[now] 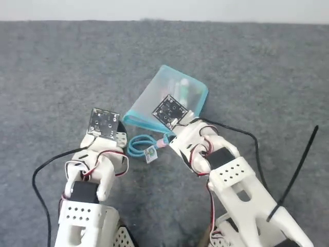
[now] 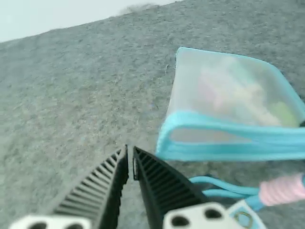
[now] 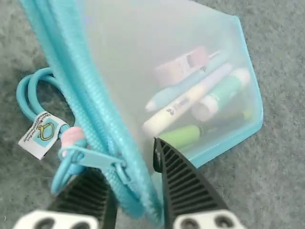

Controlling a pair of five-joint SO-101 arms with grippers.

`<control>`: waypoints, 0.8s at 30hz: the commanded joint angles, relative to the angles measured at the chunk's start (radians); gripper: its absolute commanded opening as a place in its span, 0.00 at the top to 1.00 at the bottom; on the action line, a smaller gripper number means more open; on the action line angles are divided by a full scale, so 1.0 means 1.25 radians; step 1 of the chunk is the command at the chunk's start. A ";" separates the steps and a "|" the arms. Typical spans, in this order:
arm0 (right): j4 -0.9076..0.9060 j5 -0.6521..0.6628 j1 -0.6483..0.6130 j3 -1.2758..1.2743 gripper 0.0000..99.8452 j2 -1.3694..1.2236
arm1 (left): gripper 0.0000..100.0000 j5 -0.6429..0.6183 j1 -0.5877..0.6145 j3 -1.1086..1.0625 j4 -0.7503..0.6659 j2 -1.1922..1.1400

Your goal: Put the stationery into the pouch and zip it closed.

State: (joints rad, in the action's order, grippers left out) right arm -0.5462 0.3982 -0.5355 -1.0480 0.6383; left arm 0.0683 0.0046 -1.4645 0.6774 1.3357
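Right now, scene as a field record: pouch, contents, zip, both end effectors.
pouch: translucent, teal-edged, lying on grey carpet
stationery: inside pouch, pens seen through its wall
right end effector: at pouch's zip edge, grip unclear
zip slider: by right end effector; whether zip is fully closed, cannot tell
left end effector: shut, empty, beside pouch, apart from it
cord loop: teal, tagged, on carpet by slider

— What is everything resting on?
— A desk (image 1: pixel 61 67) covered in grey, felt-like carpet with a coarse nap.
— And what lies on it?
— A translucent pouch (image 1: pixel 154 92) with blue trim, set at a slant just above the centre of the high view. Just below its lower-left corner lies a blue cord loop (image 1: pixel 130 148), with a small white tag (image 1: pixel 150 154) at the loop's right end.
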 commanded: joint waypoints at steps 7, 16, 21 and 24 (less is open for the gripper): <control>0.001 -0.054 0.026 0.043 0.99 0.017 | 0.90 0.092 -0.190 0.153 0.265 -0.004; -0.110 -0.131 0.017 0.139 0.99 0.021 | 0.81 0.088 -0.221 0.157 0.270 -0.009; -0.136 -0.134 -0.012 0.134 0.99 0.024 | 0.75 0.049 -0.231 0.128 0.217 -0.007; -0.160 -0.172 -0.028 0.136 0.99 0.025 | 0.75 0.001 -0.232 0.090 0.142 -0.007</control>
State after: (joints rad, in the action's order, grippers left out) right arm -0.7089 0.2386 -0.5462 -0.9191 0.6352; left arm 0.1297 -0.2777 -1.3387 0.9490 1.3372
